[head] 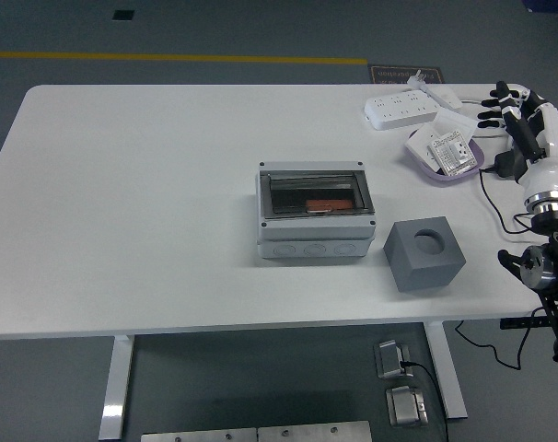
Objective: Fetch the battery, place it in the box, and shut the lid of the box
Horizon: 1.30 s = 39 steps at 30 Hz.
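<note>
Battery (319, 204) lies flat in the box (314, 224), long axis left-right.

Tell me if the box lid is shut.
Shut: the clear lid lies flat on the grey box, an orange item visible beneath.

Matt grey box (314, 224), seemingly plastic; glossy lid (314, 195).

box (314, 219): grey rectangular enclosure, just right of frame centre, standing flat on the white table; transparent smoked lid down over the top, hinge edge at the far side | battery (327, 204): flat orange-red block, lying level inside the box, visible through the lid, toward its near-right part
</note>
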Available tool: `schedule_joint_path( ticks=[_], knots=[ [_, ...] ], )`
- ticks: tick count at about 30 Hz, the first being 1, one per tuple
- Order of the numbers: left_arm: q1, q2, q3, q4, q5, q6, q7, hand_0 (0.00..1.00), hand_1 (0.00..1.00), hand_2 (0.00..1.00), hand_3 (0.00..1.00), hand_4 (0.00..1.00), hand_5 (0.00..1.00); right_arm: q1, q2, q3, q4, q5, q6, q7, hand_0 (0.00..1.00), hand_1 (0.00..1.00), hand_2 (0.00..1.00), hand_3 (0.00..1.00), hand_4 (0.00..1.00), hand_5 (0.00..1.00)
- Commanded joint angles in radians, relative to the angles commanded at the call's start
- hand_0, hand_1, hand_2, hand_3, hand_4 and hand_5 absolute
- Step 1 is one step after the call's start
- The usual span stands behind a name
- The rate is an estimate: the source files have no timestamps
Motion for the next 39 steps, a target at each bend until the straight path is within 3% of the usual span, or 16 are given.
schedule_joint_path(
  ticks=[9, 19, 20, 25, 26, 31, 32, 37, 38, 39],
  knots=[
    [0.009, 0.015, -0.001, 0.000, -0.007, 0.001, -0.001, 0.428, 0.563, 0.517, 0.488, 0.128, 0.002, -0.025, -0.006, 0.010, 0.056, -0.038, 0.011, -0.028, 0.503, 0.509, 0.512, 0.549, 0.757, 0.536],
    [0.011, 0.028, -0.001, 0.000, -0.005, 0.000, -0.001, 0.428, 0.564, 0.517, 0.488, 0.132, 0.002, -0.033, -0.002, 0.014, 0.080, -0.080, 0.071, -0.110, 0.509, 0.524, 0.516, 0.552, 0.764, 0.544],
    [0.011, 0.028, -0.001, 0.000, -0.004, -0.001, -0.001, 0.428, 0.564, 0.517, 0.488, 0.132, 0.002, -0.035, -0.001, 0.015, 0.082, -0.085, 0.074, -0.117, 0.519, 0.571, 0.559, 0.577, 0.827, 0.583],
    [0.013, 0.033, -0.003, 0.000, 0.001, -0.001, -0.002, 0.428, 0.564, 0.517, 0.488, 0.132, 0.002, -0.042, -0.002, 0.019, 0.096, -0.126, 0.102, -0.163, 0.519, 0.571, 0.559, 0.577, 0.827, 0.583],
    [0.013, 0.033, -0.003, 0.000, 0.000, -0.001, -0.002, 0.428, 0.564, 0.517, 0.488, 0.131, 0.002, -0.043, -0.003, 0.020, 0.099, -0.135, 0.111, -0.172, 0.538, 0.611, 0.626, 0.639, 0.947, 0.651],
    [0.013, 0.031, -0.004, 0.000, 0.001, 0.000, -0.002, 0.428, 0.564, 0.517, 0.488, 0.131, 0.002, -0.046, -0.010, 0.029, 0.113, -0.176, 0.155, -0.208, 0.538, 0.611, 0.626, 0.639, 0.947, 0.651],
    [0.013, 0.030, -0.004, 0.000, 0.001, -0.001, -0.002, 0.428, 0.564, 0.518, 0.489, 0.130, 0.002, -0.047, -0.011, 0.032, 0.116, -0.184, 0.162, -0.213, 0.741, 0.739, 0.795, 0.915, 0.984, 0.681],
    [0.013, 0.026, -0.003, 0.000, -0.001, -0.001, -0.002, 0.428, 0.564, 0.518, 0.489, 0.130, 0.002, -0.046, -0.015, 0.039, 0.132, -0.208, 0.185, -0.230, 0.741, 0.739, 0.795, 0.915, 0.984, 0.681],
    [0.013, 0.025, -0.003, 0.000, -0.001, 0.000, -0.002, 0.429, 0.564, 0.518, 0.489, 0.129, 0.002, -0.046, -0.016, 0.040, 0.136, -0.210, 0.187, -0.233, 0.990, 0.945, 0.973, 0.998, 0.998, 0.819],
    [0.013, 0.024, -0.003, 0.000, -0.001, 0.000, -0.002, 0.429, 0.564, 0.518, 0.489, 0.129, 0.002, -0.045, -0.016, 0.040, 0.139, -0.210, 0.188, -0.234, 0.990, 0.945, 0.973, 0.998, 0.998, 0.819]
  ],
)
